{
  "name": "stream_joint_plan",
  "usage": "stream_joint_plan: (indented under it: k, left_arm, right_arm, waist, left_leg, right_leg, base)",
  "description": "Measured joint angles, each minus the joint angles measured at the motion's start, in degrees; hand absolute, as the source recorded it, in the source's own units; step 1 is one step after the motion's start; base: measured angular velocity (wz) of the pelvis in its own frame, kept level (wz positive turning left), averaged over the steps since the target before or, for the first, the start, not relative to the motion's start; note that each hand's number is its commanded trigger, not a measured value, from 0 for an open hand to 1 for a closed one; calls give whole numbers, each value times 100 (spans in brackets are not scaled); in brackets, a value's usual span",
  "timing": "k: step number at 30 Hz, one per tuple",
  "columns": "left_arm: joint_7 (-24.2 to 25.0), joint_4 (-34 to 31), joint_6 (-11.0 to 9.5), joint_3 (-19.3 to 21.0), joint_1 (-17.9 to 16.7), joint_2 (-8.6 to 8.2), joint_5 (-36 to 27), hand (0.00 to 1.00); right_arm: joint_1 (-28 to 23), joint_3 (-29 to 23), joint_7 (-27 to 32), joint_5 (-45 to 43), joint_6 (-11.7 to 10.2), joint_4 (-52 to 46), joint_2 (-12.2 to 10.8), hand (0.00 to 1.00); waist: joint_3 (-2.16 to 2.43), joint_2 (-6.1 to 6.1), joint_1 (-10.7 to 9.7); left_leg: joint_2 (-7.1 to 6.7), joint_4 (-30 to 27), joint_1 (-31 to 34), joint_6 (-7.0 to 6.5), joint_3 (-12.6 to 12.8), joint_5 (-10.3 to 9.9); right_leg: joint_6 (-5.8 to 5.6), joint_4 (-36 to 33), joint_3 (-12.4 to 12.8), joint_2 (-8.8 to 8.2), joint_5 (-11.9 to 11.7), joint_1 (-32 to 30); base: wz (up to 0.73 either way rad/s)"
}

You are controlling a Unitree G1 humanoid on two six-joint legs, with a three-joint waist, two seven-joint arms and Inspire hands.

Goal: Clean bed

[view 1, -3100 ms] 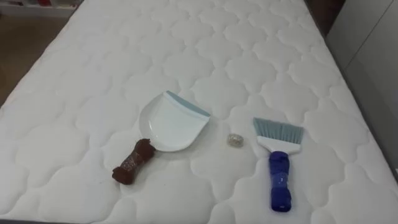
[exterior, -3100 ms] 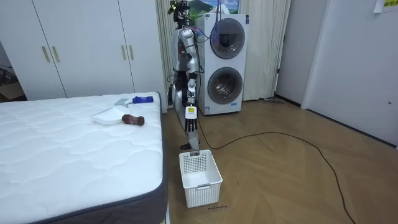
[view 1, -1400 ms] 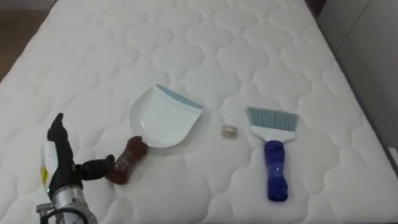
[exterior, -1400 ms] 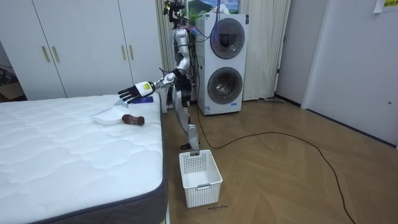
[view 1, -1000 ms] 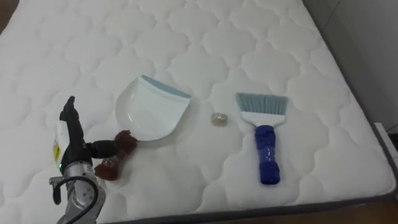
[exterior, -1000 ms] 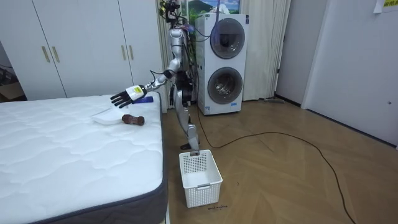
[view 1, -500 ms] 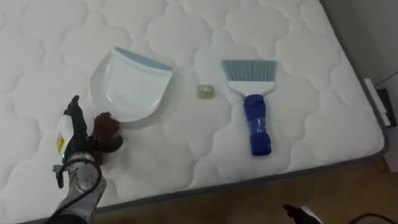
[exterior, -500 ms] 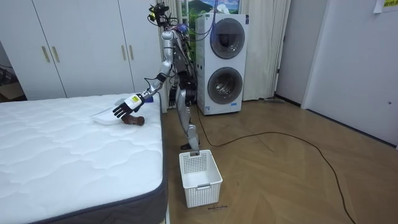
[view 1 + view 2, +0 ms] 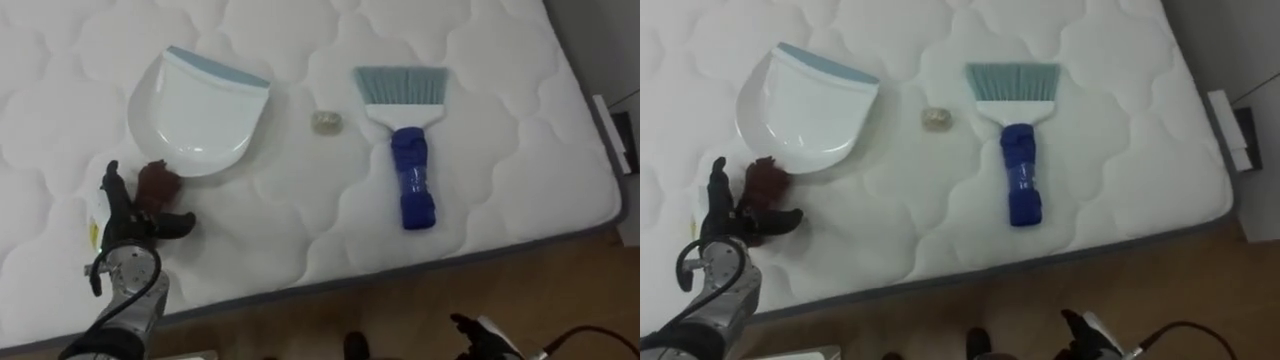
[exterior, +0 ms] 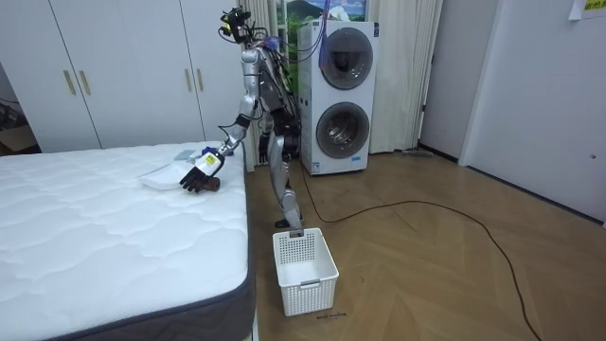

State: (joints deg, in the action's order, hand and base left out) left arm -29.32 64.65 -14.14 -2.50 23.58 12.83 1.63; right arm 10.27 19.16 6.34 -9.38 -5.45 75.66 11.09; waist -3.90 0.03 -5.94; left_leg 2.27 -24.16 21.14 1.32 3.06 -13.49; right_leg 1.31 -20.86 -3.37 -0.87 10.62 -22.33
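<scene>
A: Where did the dustpan lie?
B: On the bed; its brown handle ran toward the left hand, whose fingers stood spread astride it, unclenched; the brush lay well apart, rightward

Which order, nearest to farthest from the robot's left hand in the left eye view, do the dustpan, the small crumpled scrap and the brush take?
From the left hand:
1. dustpan, just above the hand, its brown handle beside the fingers.
2. crumpled scrap, mid-bed, right of the dustpan.
3. brush, farthest right.
</scene>
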Motion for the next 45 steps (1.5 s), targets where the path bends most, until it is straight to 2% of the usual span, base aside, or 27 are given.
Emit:
stream_joint_plan:
  k: [7, 10, 11, 12, 13, 14, 15, 16, 17, 18, 22, 24, 27, 30, 37, 43, 45]
  left_arm:
    - [-1, 150, 3, 6, 259, 139, -12, 0]
    - [-3, 173, 4, 8, 337, 142, -7, 0]
    - [-7, 173, 3, 8, 342, 144, -15, 0]
    - [-8, 175, -1, 5, 396, 144, -34, 0]
    - [-9, 174, -3, -4, 462, 145, -49, 0]
    - [-27, 173, -16, -52, 590, 187, -101, 0]
    - [-51, 173, -45, -133, 627, 219, -100, 0]
    - [-54, 178, -49, -179, 625, 219, -100, 61]
    - [-53, 192, -45, -256, 612, 216, -102, 78]
    - [-55, 189, -43, -286, 614, 219, -99, 100]
    - [-130, 195, -29, -272, 615, 225, -93, 100]
    - [-136, 194, -3, -322, 634, 225, -103, 100]
    - [-133, 197, 30, -404, 634, 231, -103, 100]
    - [-80, 244, 44, -448, 633, 229, -113, 100]
    - [292, 485, 83, -662, 634, 259, -222, 100]
    - [473, 531, 137, -666, 635, 265, -221, 100]
    - [520, 533, 187, -670, 635, 265, -220, 100]
  right_arm:
    - [14, 96, 109, 28, 33, -7, -5, 0]
    - [22, 100, 112, 33, 55, -10, -18, 0]
    - [27, 100, 114, 33, 57, -9, -24, 0]
    - [44, 94, 138, 38, 56, -9, -13, 0]
    - [51, 92, 156, 40, 58, -9, -7, 0]
    - [53, 89, 175, 44, 79, -14, -43, 0]
    - [54, 93, 165, 45, 110, -19, -67, 0]
    - [57, 92, 167, 45, 127, -20, -64, 0]
    - [62, 92, 170, 40, 162, -20, -50, 0]
    - [72, 101, 173, 41, 178, -24, -40, 0]
    - [65, 277, 157, 40, 217, -38, -43, 0]
    - [62, 366, 155, 48, 311, -3, -25, 0]
    - [43, 435, 96, 51, 375, 2, 42, 0]
    - [28, 434, 27, 57, 360, -7, 41, 0]
    - [40, 441, -97, 438, 341, -28, 40, 0]
    - [41, 442, -101, 743, 243, -28, 45, 0]
    - [40, 444, -112, 883, 240, -36, 45, 0]
  waist:
    - [-15, -24, -30]
    - [-25, -40, -42]
    - [-49, -72, -42]
    - [-71, -80, -86]
    - [-83, -62, -117]
    - [-103, -118, -125]
    - [-97, -204, -112]
    - [-104, -220, -96]
    - [-99, -227, -52]
    - [-99, -225, 5]
    - [-101, -198, -8]
    - [-104, -177, -36]
    - [-98, -123, -30]
    - [-91, -106, -28]
    - [-83, -104, -38]
    - [-40, -105, -39]
    - [-10, -101, -40]
  left_leg:
    - [5, -41, 261, 0, 7, 0]
    - [7, -302, 504, 0, 30, 0]
    - [20, -611, 702, -2, 78, -5]
    - [7, -516, 918, -24, 33, 4]
    - [5, -244, 1025, -1, -14, 122]
    - [50, -173, 1149, -178, 123, 242]
    - [43, -271, 1225, -211, 238, 262]
    - [32, -330, 1234, -216, 251, 260]
    - [9, -404, 1236, -228, 293, 252]
    - [-4, -472, 1243, -264, 313, 227]
    - [-39, -553, 1311, -294, 294, 207]
    - [-79, -608, 1349, -326, 255, 184]
    - [-96, -679, 1385, -327, 218, 158]
    - [-104, -757, 1433, -332, 240, 186]
    - [-127, -757, 1453, -342, 296, 275]
    - [-129, -745, 1421, -336, 305, 285]
    - [-127, -740, 1408, -336, 310, 285]
  right_leg:
    - [1, -197, 1, -4, 0, -351]
    - [1, -315, 63, -26, 0, -501]
    - [3, -320, 225, -21, 2, -490]
    - [7, -341, 465, -7, 9, -525]
    - [-8, -405, 501, 15, 19, -599]
    - [-103, -638, 480, 10, 111, -786]
    - [-147, -777, 392, -26, 146, -907]
    - [-150, -810, 327, -41, 147, -953]
    - [-149, -803, 196, -103, 147, -945]
    - [-148, -805, 134, -128, 147, -915]
    - [-132, -893, -31, -210, 148, -1026]
    - [-93, -1012, -192, -261, 159, -1085]
    - [-62, -1111, -279, -326, 219, -1127]
    - [-44, -1296, -314, -395, 237, -1227]
    - [-34, -1405, -291, -421, 230, -1302]
    - [-28, -1401, -289, -410, 226, -1271]
    - [-28, -1393, -290, -410, 226, -1254]
  base:
    - [-2]
    - [0]
    - [10]
    - [19]
    - [30]
    - [21]
    - [9]
    - [-13]
    - [-34]
    - [-40]
    - [-20]
    - [5]
    - [2]
    - [0]
    - [0]
    - [0]
    - [0]
